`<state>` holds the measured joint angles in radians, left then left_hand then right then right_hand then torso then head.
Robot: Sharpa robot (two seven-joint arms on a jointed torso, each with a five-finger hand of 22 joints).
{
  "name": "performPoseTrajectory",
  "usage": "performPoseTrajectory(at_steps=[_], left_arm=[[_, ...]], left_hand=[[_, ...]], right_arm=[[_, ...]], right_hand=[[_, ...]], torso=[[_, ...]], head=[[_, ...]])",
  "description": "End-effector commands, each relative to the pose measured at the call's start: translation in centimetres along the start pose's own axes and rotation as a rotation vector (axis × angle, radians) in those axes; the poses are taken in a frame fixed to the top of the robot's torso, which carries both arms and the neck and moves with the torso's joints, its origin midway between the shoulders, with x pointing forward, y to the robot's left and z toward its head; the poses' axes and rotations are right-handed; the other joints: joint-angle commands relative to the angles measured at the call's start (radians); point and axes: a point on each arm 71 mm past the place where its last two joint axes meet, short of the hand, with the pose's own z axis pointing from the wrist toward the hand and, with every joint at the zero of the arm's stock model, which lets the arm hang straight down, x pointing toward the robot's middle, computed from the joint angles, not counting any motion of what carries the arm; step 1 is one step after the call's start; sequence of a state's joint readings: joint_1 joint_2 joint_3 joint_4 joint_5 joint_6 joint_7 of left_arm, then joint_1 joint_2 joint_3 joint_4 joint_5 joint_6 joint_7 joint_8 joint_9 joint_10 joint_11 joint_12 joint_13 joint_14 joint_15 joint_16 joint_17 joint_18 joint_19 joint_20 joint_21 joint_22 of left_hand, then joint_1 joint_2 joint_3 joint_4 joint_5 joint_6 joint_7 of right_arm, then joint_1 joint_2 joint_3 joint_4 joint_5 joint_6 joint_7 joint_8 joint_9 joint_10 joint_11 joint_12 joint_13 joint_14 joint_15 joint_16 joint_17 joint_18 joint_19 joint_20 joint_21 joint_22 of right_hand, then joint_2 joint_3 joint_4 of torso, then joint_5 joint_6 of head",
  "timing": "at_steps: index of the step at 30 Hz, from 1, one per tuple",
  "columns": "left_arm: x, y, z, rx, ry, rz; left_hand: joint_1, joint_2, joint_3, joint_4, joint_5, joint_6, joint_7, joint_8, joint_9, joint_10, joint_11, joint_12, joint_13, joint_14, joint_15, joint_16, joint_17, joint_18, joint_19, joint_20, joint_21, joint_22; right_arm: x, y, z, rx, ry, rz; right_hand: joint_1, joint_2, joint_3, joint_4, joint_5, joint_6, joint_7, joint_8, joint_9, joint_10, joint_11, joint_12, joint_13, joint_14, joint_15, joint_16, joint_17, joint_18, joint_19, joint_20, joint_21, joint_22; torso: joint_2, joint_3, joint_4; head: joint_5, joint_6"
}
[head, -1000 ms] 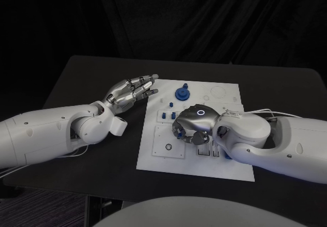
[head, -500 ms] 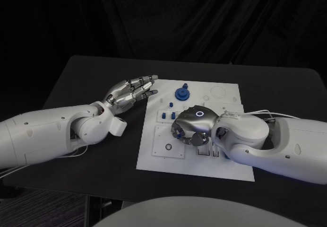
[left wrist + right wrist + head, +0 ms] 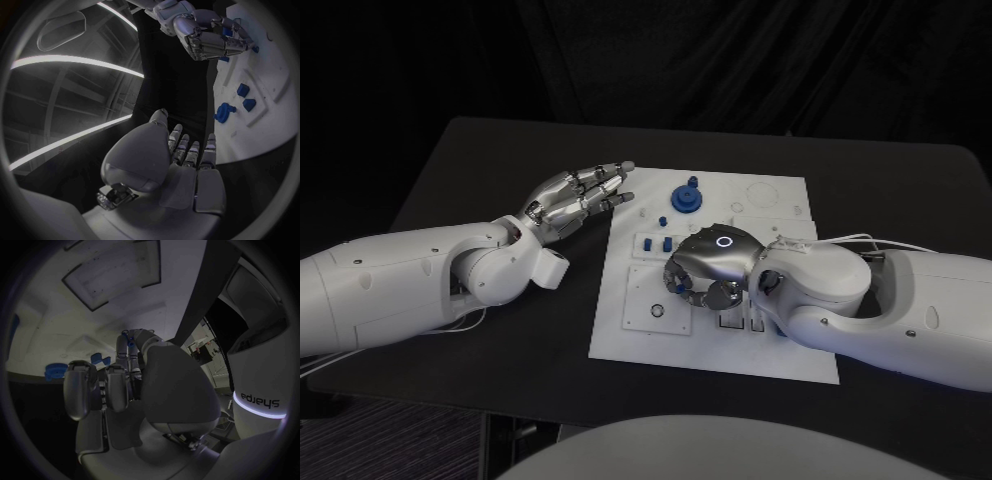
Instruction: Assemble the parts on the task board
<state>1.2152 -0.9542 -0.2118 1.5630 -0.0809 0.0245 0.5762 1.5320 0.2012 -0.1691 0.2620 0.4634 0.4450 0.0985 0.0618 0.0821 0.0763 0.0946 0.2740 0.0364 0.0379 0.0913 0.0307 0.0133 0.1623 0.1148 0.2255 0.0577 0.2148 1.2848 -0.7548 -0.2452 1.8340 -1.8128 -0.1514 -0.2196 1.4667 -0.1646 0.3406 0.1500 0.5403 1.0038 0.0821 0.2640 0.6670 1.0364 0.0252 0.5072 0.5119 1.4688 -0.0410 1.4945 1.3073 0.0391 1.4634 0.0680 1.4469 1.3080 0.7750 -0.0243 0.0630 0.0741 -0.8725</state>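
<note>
- Black table [image 3: 488,180] carried the white task board [image 3: 733,345] in its middle.
- Right hand [image 3: 707,268] curled over the board's middle, pinching a small blue part [image 3: 130,340].
- Left hand [image 3: 577,195] was flat, fingers apart, holding nothing, by the board's left edge.
- Blue knob [image 3: 687,197] stood near the board's far edge.

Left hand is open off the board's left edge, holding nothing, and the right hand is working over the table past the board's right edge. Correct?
Not quite. The left hand is as you say, but the head view shows the right hand over the middle of the task board itself, fingers curled down among the blue parts.
</note>
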Motion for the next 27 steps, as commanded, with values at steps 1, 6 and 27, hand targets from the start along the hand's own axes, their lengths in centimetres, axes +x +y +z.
performPoseTrajectory(at_steps=[1,6,27], left_arm=[[0.17,0.07,0.02,0.002,0.01,-0.013],[0.15,0.18,-0.02,-0.004,0.01,-0.014],[0.18,0.54,-0.09,-0.022,0.011,-0.019]], left_hand=[[0.002,-0.002,0.0,0.005,-0.002,-0.003,0.005,0.004,0.001,0.0,0.004,-0.004,0.001,0.002,0.006,0.001,0.001,0.018,-0.006,0.004,-0.004,-0.001],[0.001,-0.002,0.001,0.006,-0.003,-0.006,0.005,0.004,0.001,-0.002,0.004,-0.008,0.0,0.003,0.007,0.002,0.001,0.018,-0.006,0.005,-0.004,-0.001],[0.001,-0.002,0.001,0.006,-0.003,-0.005,0.005,0.004,0.001,-0.003,0.004,-0.009,0.0,0.003,0.008,0.002,0.001,0.018,-0.005,0.006,-0.004,-0.001]], right_arm=[[0.37,-0.17,-0.09,0.017,0.02,-0.009],[0.36,-0.18,-0.11,0.017,0.019,-0.009],[0.42,-0.27,-0.01,0.012,0.022,-0.011]], right_hand=[[-0.006,0.003,-0.002,0.0,-0.003,0.019,0.011,0.0,-0.001,0.008,0.001,-0.007,-0.001,0.079,-0.002,-0.006,0.173,-0.006,0.046,-0.003,-0.007,0.219],[-0.008,0.004,-0.003,0.001,-0.004,0.019,0.011,-0.001,-0.002,0.007,0.002,-0.009,-0.002,0.079,-0.002,-0.007,0.172,-0.006,0.045,-0.003,-0.008,0.218],[-0.02,0.012,-0.001,0.008,-0.005,0.017,0.014,-0.02,-0.006,0.004,0.009,-0.057,-0.032,0.076,0.004,-0.015,0.163,-0.004,0.042,0.002,-0.016,0.216]], torso=[[0.0,0.0003,0.0003],[0.0,0.0003,-0.0002],[0.0,-0.0009,0.0018]], head=[[0.001,0.0],[0.001,0.0],[-0.004,0.0]])
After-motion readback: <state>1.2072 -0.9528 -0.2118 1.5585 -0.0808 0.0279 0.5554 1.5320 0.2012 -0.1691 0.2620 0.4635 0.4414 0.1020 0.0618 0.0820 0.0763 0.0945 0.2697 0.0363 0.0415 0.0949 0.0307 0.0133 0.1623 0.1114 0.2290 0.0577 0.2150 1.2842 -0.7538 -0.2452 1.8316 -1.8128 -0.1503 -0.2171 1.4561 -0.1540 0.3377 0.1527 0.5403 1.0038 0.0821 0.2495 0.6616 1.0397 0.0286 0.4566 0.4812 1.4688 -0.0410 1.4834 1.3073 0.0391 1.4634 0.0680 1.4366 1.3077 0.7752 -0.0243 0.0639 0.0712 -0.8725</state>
